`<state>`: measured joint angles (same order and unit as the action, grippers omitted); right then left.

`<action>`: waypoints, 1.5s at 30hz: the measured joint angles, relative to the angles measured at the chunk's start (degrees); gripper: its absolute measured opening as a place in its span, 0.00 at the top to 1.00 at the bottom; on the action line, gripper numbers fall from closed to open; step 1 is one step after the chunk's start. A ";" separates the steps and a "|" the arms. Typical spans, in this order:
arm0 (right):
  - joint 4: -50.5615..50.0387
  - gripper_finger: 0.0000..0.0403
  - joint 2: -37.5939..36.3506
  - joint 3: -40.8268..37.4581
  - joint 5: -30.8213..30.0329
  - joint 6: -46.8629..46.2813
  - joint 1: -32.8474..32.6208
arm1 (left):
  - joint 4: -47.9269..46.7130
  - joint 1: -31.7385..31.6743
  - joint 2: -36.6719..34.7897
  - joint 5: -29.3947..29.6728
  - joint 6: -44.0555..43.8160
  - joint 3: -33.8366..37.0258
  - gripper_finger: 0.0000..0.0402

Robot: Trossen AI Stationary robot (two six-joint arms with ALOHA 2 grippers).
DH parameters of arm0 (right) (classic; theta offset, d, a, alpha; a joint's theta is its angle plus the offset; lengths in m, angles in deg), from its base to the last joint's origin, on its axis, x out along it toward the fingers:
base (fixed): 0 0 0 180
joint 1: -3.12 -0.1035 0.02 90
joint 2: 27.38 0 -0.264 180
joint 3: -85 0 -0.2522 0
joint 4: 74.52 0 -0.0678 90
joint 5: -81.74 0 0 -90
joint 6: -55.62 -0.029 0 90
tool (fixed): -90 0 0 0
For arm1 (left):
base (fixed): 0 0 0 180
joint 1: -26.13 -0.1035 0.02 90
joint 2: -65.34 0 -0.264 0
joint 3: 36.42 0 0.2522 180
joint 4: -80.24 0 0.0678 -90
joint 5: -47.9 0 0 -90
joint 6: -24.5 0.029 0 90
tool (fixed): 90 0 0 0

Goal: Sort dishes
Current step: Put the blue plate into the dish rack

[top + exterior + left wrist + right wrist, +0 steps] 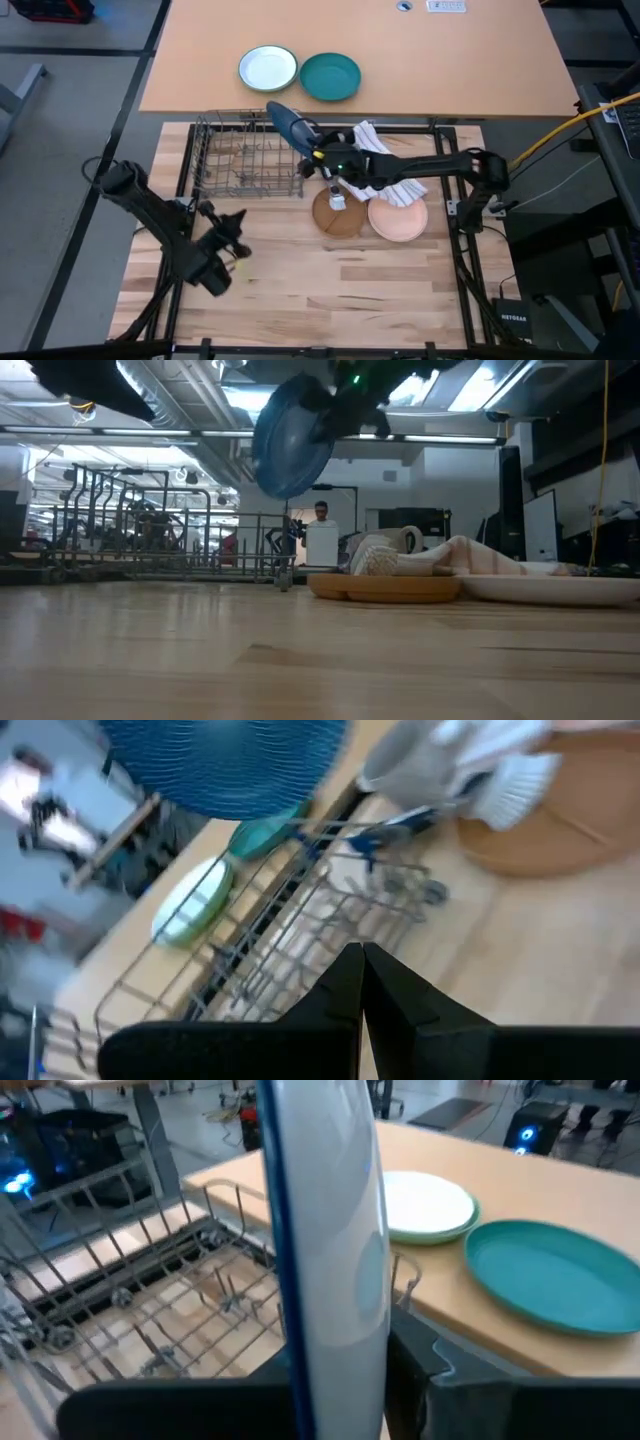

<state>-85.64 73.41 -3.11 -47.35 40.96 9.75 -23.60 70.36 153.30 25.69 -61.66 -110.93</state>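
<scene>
Right gripper point(305, 143): my fingers were clamped on the rim of the blue plate point(288, 122), jaws only narrowly apart, the plate on edge between them.

Blue plate: held clear of the table, upright, just above the far-right corner of the rack point(248, 152); in my right wrist view it point(325, 1240) stood edge-on with the rack wires point(150, 1310) showing beside and below it.

Key relation: the rack lay directly under and to my left of the plate. I could not tell whether the plate's plane lined up with the slots.

Nearer arm: my right arm was the one at the rack; it reached across from the table's right side.

Left gripper point(232, 232): fingers fully together, holding nothing, moving well above the table's left, well apart from the rack.

Other dishes: the wooden plate point(337, 214) and the pink plate point(398, 219) lay flat on the table, touching or nearly so, under my right forearm.

On them: a striped cloth point(385, 170) draped over the pink plate's far side, and a small white object point(338, 200) on the wooden plate.

Not for sorting: the white plate point(268, 68) and the teal plate point(330, 77) on the far table.

In the way: I judged the rack's rim and upright wires the only snag for the descent.
</scene>
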 joint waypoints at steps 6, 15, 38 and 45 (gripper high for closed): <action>2.61 0.88 3.21 0.02 -0.30 -0.81 1.38 | 0.04 -1.20 -13.95 0.00 2.54 5.13 1.00; 5.63 0.88 7.18 0.02 -2.94 -9.13 2.43 | 0.70 -3.63 -30.76 -0.21 4.46 11.35 1.00; 7.50 0.88 7.66 0.02 -8.36 -11.06 2.39 | 39.27 -16.47 -33.06 -7.44 40.55 31.19 1.00; 7.49 0.88 7.66 0.02 -7.67 -10.12 2.39 | 48.76 -17.98 -33.10 -13.90 47.82 31.36 1.00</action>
<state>-78.15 81.07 -3.09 -55.02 30.84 12.14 25.17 52.38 120.19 11.79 -13.84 -79.56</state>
